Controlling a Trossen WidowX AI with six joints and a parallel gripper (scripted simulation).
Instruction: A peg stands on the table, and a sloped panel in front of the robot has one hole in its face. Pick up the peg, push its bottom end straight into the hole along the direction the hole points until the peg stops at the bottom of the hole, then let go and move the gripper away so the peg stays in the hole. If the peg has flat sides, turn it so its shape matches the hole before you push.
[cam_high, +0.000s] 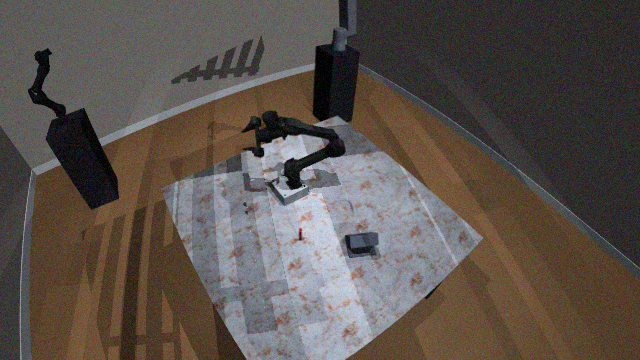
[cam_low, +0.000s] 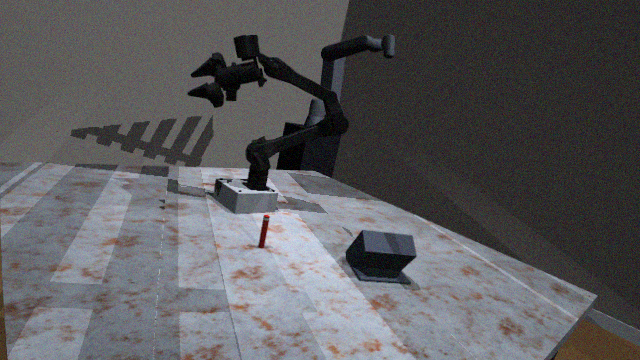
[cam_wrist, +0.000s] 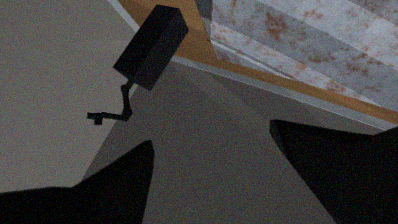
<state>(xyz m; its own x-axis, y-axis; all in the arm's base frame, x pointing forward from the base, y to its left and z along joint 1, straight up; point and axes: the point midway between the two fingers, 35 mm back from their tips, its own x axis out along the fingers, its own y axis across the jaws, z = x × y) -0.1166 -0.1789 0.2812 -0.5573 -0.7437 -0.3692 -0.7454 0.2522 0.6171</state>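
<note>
The single arm (cam_high: 312, 159) (cam_low: 300, 83) was raised near the rear edge of the tabletop (cam_high: 400, 295) (cam_low: 125, 250) (cam_wrist: 320, 45), and its gripper (cam_high: 244, 140) (cam_low: 190, 85) (cam_wrist: 212, 136) hung high out to its right, with the fingers spread nearly as wide as they go and nothing between them.

The red peg (cam_high: 300, 234) (cam_low: 264, 231) stood upright well in from every edge, out in front of the arm's base (cam_high: 289, 198) (cam_low: 255, 202). From the fingertips it lay below, forward and to the robot's left — not along the way they pointed, which was off over the right side of the tabletop. Its long axis ran vertically, so the grasp probably called for a swing back left, then a descent with one finger on each side.

The dark sloped panel (cam_high: 362, 242) (cam_low: 382, 245) sat to the peg's left, toward the tabletop's left corner — its hole could not be made out. Whether the peg had flat sides could not be told.
</note>
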